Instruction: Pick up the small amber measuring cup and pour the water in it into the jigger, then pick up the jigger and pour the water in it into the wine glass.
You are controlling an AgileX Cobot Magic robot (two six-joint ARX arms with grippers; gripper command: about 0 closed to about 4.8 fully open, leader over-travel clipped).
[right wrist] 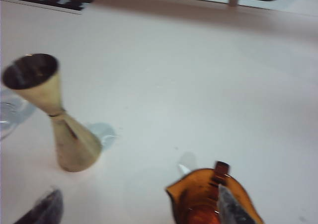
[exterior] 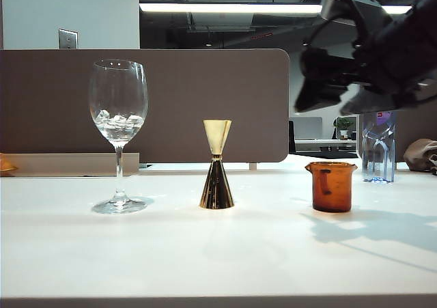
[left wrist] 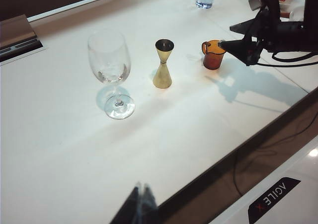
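Observation:
The small amber measuring cup (exterior: 331, 185) stands on the white table (exterior: 205, 253) at the right, its handle facing the table's far side. At the centre is the gold jigger (exterior: 217, 164), upright, and left of it the wine glass (exterior: 118, 130), with something clear glinting low in its bowl. My right gripper (exterior: 319, 108) hangs open in the air above the cup, touching nothing. In the right wrist view one fingertip (right wrist: 232, 209) overlaps the cup (right wrist: 198, 199) and the other (right wrist: 44, 209) lies near the jigger (right wrist: 54, 119). My left gripper (left wrist: 140, 194) is shut and empty near the table's front edge.
A clear plastic water bottle (exterior: 379, 147) stands behind the cup at the back right. A grey partition (exterior: 205, 103) runs along the table's far side. A cloth bundle (exterior: 422, 154) lies at the far right.

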